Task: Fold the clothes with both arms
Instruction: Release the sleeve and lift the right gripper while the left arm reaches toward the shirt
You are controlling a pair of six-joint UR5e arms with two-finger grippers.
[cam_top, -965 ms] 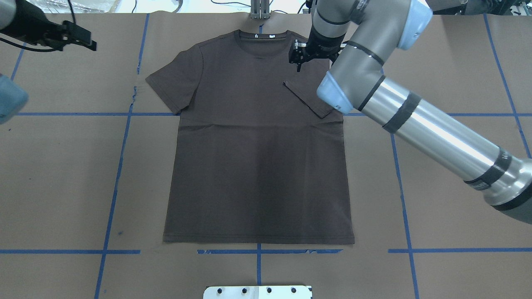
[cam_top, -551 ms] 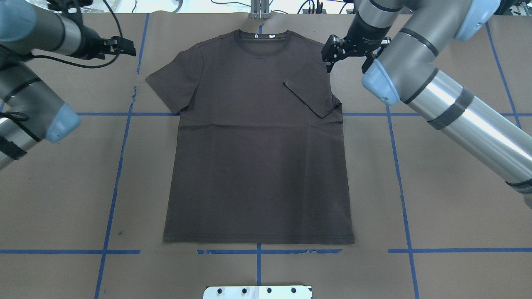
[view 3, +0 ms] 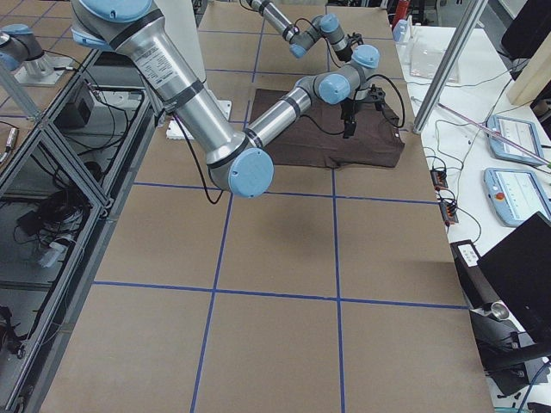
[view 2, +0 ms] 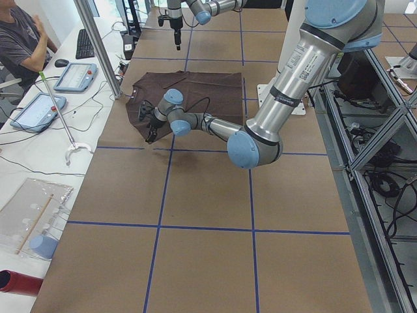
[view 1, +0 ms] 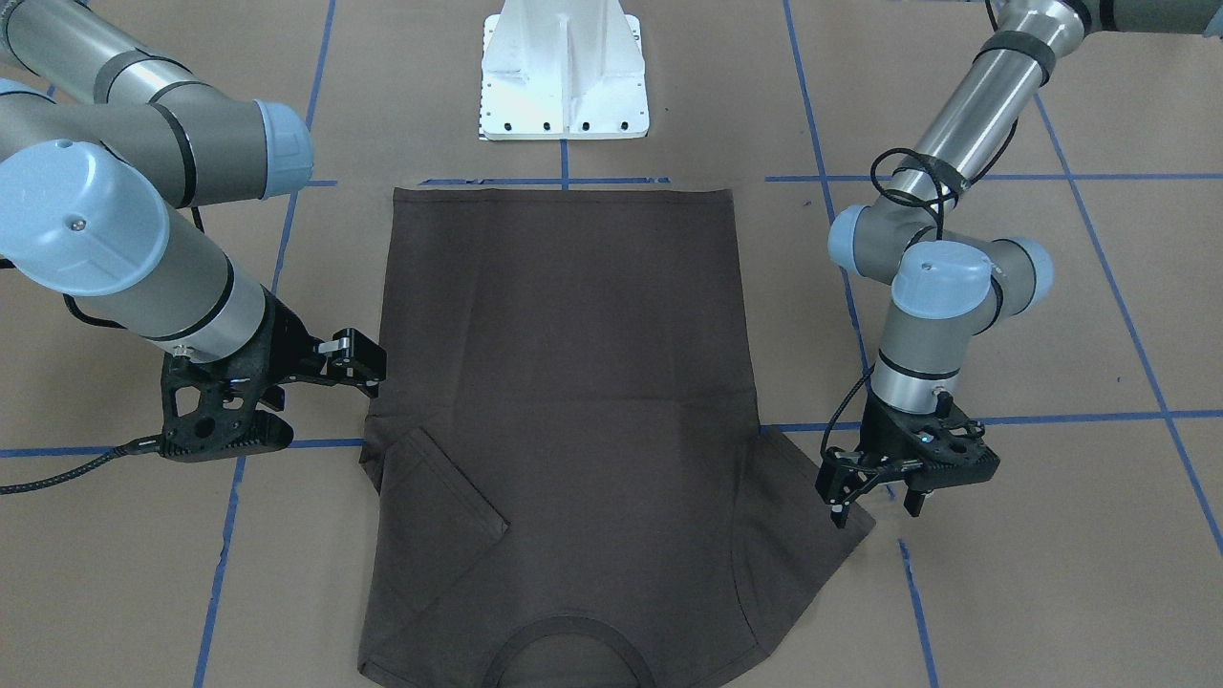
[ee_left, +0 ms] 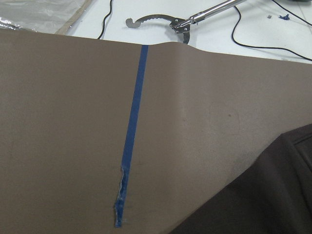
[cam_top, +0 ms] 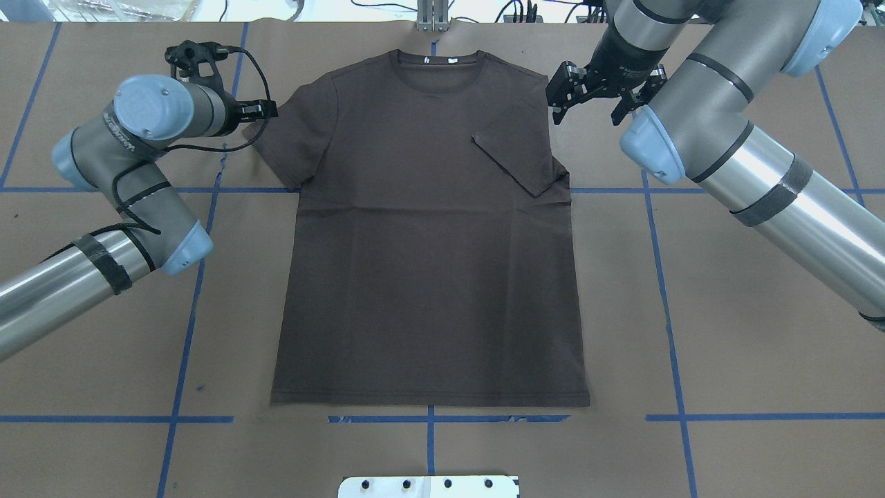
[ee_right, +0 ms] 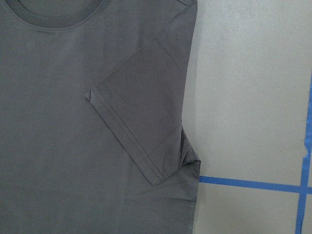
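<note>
One sleeve [ee_right: 146, 117] of the T-shirt [cam_top: 429, 263] is already turned in over the chest, so the step in hand looks like the matching fold on the other side. The shirt lies flat on the desk [cam_top: 726, 311], collar [cam_top: 434, 66] away from the robot. The left gripper [view 1: 874, 506] points down with its jaws apart and nothing between them. The spread left sleeve [cam_top: 287, 138] lies right under its inner finger, and its outer finger is over bare desk. The right gripper [cam_top: 585, 111] is also spread wide and empty, with the shirt's shoulder just beside it on its inward side and the folded sleeve a little nearer the robot. Next, I judge, the left gripper must drop onto the sleeve's hem, pinch only that cloth and carry it inward. Whether its inner finger touches the cloth I cannot tell. The left wrist view shows desk, blue tape [ee_left: 131, 126] and a dark corner of shirt, with no fingers in it. No chest logo can be made out.
</note>
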